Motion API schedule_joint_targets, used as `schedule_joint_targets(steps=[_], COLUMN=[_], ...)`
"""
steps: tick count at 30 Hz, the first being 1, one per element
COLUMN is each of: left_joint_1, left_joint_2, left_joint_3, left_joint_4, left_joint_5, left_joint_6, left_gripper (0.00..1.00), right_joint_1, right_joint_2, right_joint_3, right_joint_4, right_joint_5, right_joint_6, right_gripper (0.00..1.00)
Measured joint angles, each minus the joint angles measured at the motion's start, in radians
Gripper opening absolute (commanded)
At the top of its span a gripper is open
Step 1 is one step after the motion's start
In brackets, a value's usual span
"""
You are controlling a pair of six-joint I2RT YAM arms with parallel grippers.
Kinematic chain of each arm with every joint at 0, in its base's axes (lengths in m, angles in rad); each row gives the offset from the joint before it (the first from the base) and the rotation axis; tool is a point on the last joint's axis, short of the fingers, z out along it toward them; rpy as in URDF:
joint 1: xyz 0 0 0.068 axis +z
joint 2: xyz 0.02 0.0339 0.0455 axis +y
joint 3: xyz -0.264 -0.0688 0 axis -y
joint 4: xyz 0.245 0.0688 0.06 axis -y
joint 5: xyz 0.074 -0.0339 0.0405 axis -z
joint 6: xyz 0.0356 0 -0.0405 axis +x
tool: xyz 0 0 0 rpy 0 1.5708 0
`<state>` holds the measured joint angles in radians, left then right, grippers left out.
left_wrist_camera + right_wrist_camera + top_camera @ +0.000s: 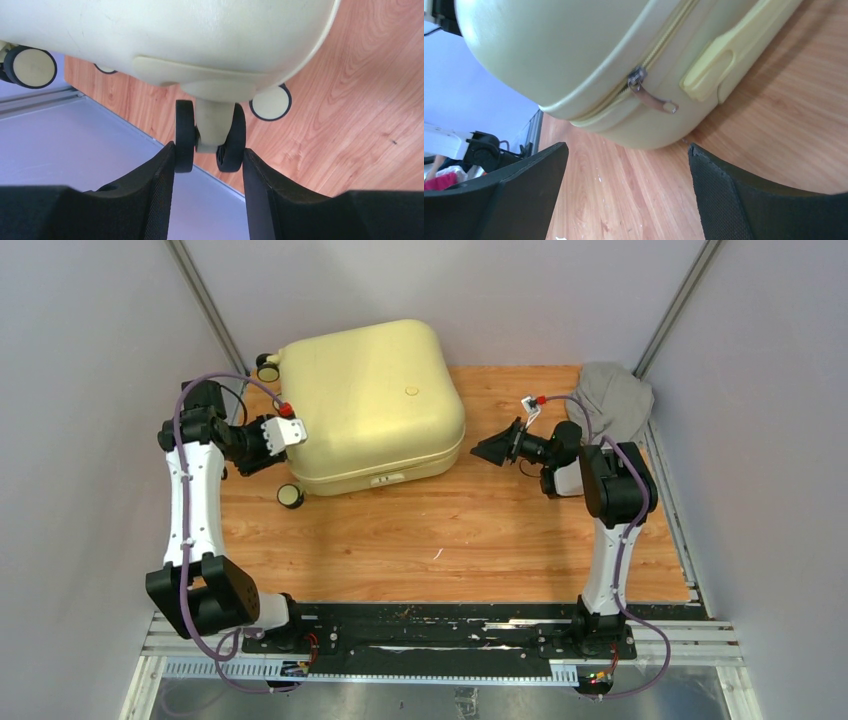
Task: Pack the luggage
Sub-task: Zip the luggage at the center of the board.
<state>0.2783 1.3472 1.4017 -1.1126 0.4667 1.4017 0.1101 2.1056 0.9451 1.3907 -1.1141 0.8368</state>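
The luggage, a pale yellow hard-shell suitcase, lies zipped shut on the wooden table at the back left. My left gripper is at its left end. In the left wrist view that gripper is shut on a black twin caster wheel, one fingertip pressed against each outer side. My right gripper hovers just off the case's right front corner, apart from it. Seen from the right wrist, this gripper is open and empty, facing the metal zipper pull and a yellow side handle.
A grey cloth garment lies bunched in the back right corner behind the right arm. Three more wheels stick out at the case's left end. Grey walls close in on both sides, and a black rail runs along the near edge.
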Motion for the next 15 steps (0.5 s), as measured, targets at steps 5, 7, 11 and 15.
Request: schedule_joint_targets(steps=[5,7,11,15], left_joint_1=[0.029,0.037,0.059,0.073], left_joint_2=[0.0,0.0,-0.003,-0.006], left_joint_3=[0.006,0.006,0.007,0.015], left_joint_4=[-0.058,-0.072,-0.107,-0.146], left_joint_5=[-0.032,-0.037,-0.064,-0.075], left_joint_6=[0.1,0.119,0.133,0.126], left_gripper=[0.0,0.0,0.0,0.16], right_joint_1=[0.008,0.012,0.015,0.044], right_joint_2=[-0.061,-0.08,-0.085,-0.087], right_joint_3=[-0.046,-0.023,0.074,0.231], right_joint_4=[-0.155,-0.247,-0.44,-0.717], right_joint_5=[0.045,0.087,0.234,0.449], right_joint_6=[-0.16,-0.219,-0.286,-0.394], right_gripper=[0.8,0.79,0.79,0.81])
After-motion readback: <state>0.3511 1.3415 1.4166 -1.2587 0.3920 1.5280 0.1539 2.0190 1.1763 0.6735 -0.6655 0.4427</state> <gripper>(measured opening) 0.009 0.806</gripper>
